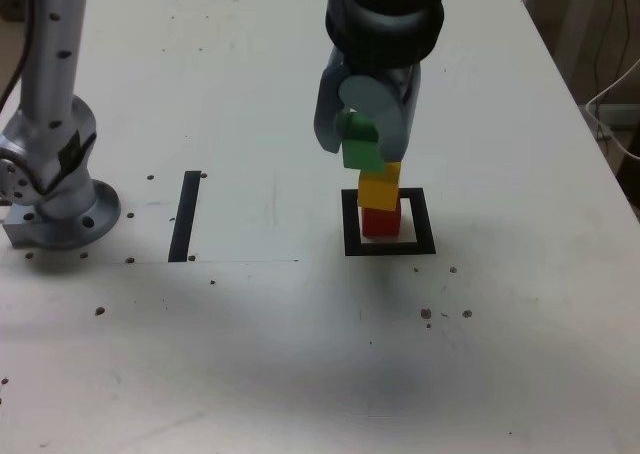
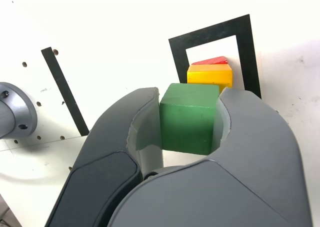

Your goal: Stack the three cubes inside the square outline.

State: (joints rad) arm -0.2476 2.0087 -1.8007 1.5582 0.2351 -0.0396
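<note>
From the exterior view you've got the gripper [image 1: 362, 146] hanging over the square outline [image 1: 389, 246], a flat, thick black frame with a white middle lying on the white table [image 1: 300, 354]. Its smooth grey rounded jaws are clamped on the green cube [image 1: 360, 152], which sits tilted, just above and a bit toward the exterior view's left of the yellow cube [image 1: 380, 188]; can't tell if they touch. The yellow one is stacked on the red cube [image 1: 379, 222], slightly twisted against it, and the red one stands inside the outline. All three are matte, plain-coloured blocks with crisp edges. Off to the exterior view's left there's a straight black strip [image 1: 185, 216] and the arm's shiny metal base [image 1: 60, 209], and the tabletop is dotted with small dark holes. In the wrist view you're looking along the two curved, dark grey plastic jaws pinching the green cube [image 2: 189, 118] on opposite faces. Past it the yellow cube [image 2: 210, 76] shows, with a sliver of the red cube [image 2: 212, 61] behind, both within the black frame [image 2: 245, 52].
</note>
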